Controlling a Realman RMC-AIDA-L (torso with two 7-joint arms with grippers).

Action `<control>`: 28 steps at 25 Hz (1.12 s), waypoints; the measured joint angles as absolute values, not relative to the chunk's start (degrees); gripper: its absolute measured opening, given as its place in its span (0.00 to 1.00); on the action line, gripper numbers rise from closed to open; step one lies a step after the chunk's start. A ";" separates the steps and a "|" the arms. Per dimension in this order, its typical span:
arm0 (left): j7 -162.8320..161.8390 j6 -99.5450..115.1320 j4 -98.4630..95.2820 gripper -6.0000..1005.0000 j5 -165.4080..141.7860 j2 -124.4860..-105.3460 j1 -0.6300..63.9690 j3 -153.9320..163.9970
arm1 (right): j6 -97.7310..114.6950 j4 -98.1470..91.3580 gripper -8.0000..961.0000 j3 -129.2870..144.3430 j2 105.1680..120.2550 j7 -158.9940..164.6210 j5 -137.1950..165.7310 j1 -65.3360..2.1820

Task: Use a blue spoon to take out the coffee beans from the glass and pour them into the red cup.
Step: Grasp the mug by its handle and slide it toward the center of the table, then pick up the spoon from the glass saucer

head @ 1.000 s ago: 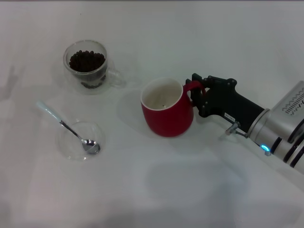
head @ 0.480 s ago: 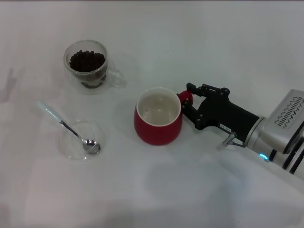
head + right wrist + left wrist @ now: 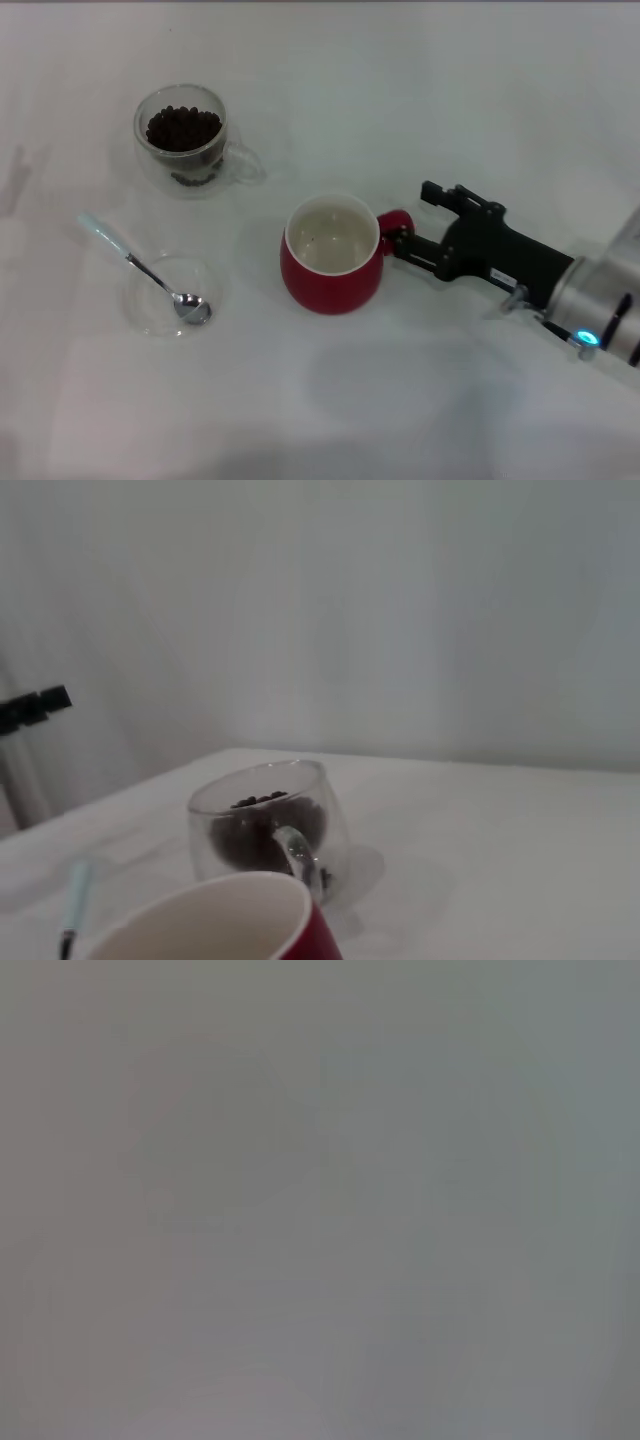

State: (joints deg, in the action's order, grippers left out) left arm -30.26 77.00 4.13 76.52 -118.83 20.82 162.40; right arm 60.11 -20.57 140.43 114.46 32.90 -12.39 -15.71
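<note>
The red cup (image 3: 332, 256) stands upright mid-table, its handle (image 3: 394, 222) pointing at my right gripper (image 3: 413, 216). The gripper's fingers are spread, one on each side of the handle's outer end, not clamping it. The glass (image 3: 184, 137) with the coffee beans (image 3: 183, 127) stands at the far left. The blue spoon (image 3: 128, 258) lies with its bowl in a shallow glass saucer (image 3: 166, 296). The right wrist view shows the cup's rim (image 3: 215, 917), the glass (image 3: 268, 830), the beans (image 3: 250, 825) and the spoon's handle (image 3: 75, 888). The left gripper is out of the head view.
The white table (image 3: 420, 90) holds nothing else. The right arm (image 3: 590, 300) reaches in from the right edge. The left wrist view shows only blank grey. A dark finger of the left gripper shows at the left edge of the right wrist view.
The red cup, held tilted by its handle, moved left and nearer and now stands upright on the table. The right gripper has opened and drawn back to the right.
</note>
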 joint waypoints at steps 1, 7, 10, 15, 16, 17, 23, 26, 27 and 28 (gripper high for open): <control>-30.27 77.00 4.13 0.87 76.55 -118.82 20.97 162.35 | 62.11 -18.91 0.77 140.42 114.35 35.02 -11.63 -15.94; -30.29 77.00 4.28 0.87 76.66 -118.74 21.63 162.33 | 73.67 -9.20 0.87 140.65 114.36 43.38 -9.61 -17.35; -30.31 77.00 4.34 0.87 76.90 -118.74 21.69 162.33 | 76.10 -6.53 0.87 141.09 113.84 47.06 -7.63 -17.68; -30.99 76.99 4.17 0.87 78.09 -118.82 21.29 162.34 | 82.89 -1.28 0.87 140.20 113.18 50.52 -7.05 -17.58; -31.83 76.99 4.17 0.87 78.10 -118.82 21.22 162.37 | 84.34 -0.53 0.86 139.24 113.10 50.35 -7.24 -17.50; -33.70 76.99 4.16 0.87 78.06 -118.82 21.10 162.44 | 85.72 0.14 0.86 137.83 113.01 49.86 -7.58 -17.36; -60.93 77.66 7.01 0.87 73.87 -118.43 18.45 162.79 | 88.03 -0.29 0.86 118.54 114.66 36.07 -12.86 -14.63; -75.34 81.11 11.37 0.87 67.81 -118.01 16.73 162.84 | 87.78 -2.89 0.86 111.85 115.11 30.58 -13.77 -14.08; -80.94 82.66 13.00 0.87 64.12 -117.28 16.12 162.86 | 87.56 -3.42 0.86 110.88 115.11 29.92 -13.81 -14.30; -84.80 83.45 13.71 0.87 61.19 -116.39 15.76 162.84 | 87.35 -3.75 0.86 110.22 115.09 29.44 -13.83 -14.67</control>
